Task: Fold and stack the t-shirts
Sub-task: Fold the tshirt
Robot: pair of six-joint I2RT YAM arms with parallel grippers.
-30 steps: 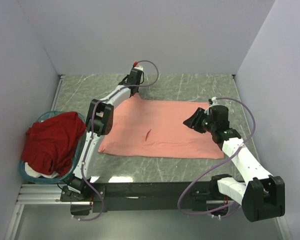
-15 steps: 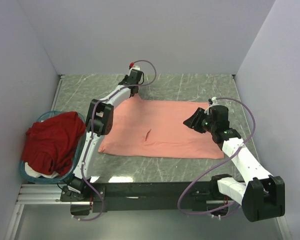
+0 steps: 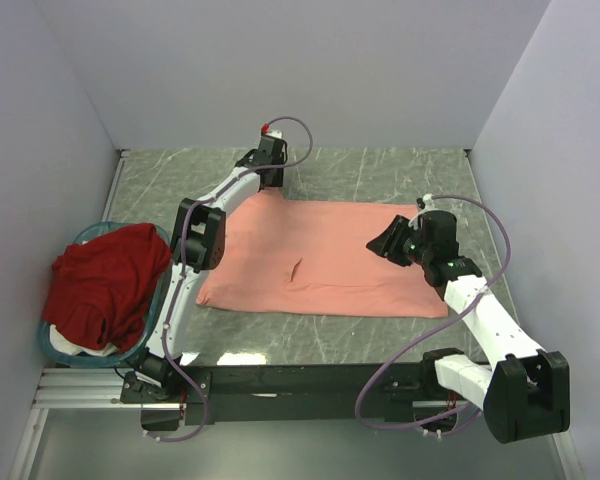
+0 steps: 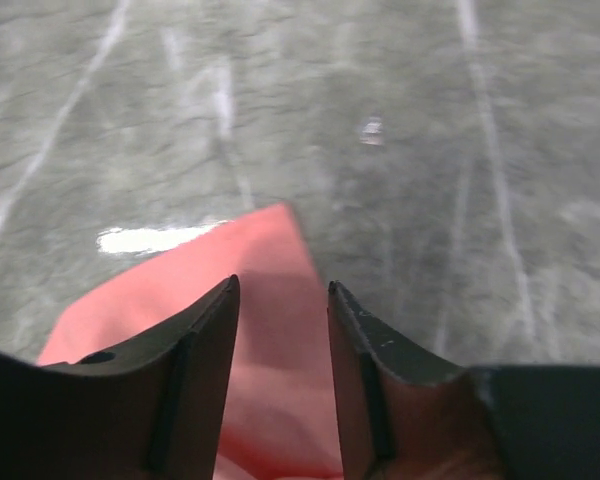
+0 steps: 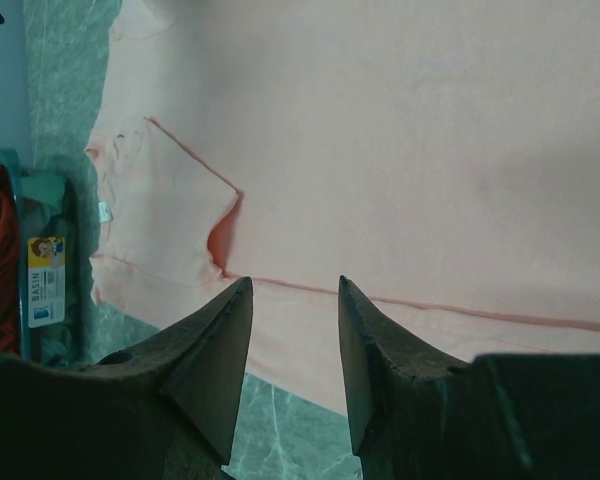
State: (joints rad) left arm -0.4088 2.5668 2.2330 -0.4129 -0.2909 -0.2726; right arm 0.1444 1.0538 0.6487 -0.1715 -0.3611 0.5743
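In the upper centre of the overhead view, my left arm (image 3: 225, 192) reaches long and low across the table (image 3: 380, 175). The left tool (image 3: 270, 165) sits at the far-left corner of the salmon-pink t-shirt (image 3: 330, 262), which lies flat as a wide rectangle mid-frame. My right arm (image 3: 480, 310) climbs from the lower right, wrist bent inward, with the right tool (image 3: 385, 243) over the shirt's right edge. At left, the dark red t-shirt (image 3: 105, 285) is heaped in the teal basket (image 3: 55, 345).

In the left wrist view I get what overhead hides. The fingers (image 4: 195, 380) stand spread and pinch nothing. The shirt's pointed corner lies on the marbled table between them.

In the right wrist view the fingers (image 5: 205, 370) are also spread, above the cloth. Only here do I see a sleeve (image 5: 165, 215) folded inward at frame left and a printed label (image 5: 42, 282) on the basket.
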